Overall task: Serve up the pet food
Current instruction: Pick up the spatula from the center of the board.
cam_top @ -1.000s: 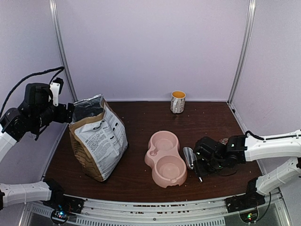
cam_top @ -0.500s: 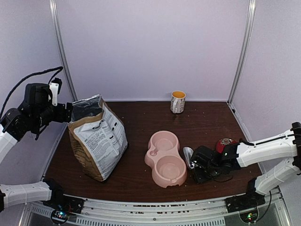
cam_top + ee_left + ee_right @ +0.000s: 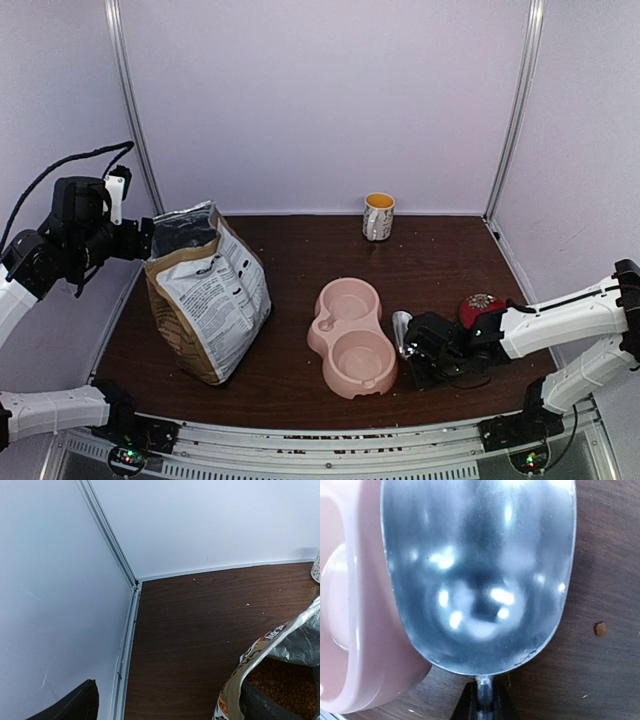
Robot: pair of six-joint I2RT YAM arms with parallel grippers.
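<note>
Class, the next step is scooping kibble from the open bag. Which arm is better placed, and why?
Right. The right gripper is closed on the metal scoop by its handle, beside the pink bowl. The left gripper hangs open by the bag, holding nothing; pet food shows inside.

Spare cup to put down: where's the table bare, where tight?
Bare: the table between bag and pink double bowl, and the back strip from bag to mug. Crowded: right of the bowl, where the right gripper holds the metal scoop beside a red object.
</note>
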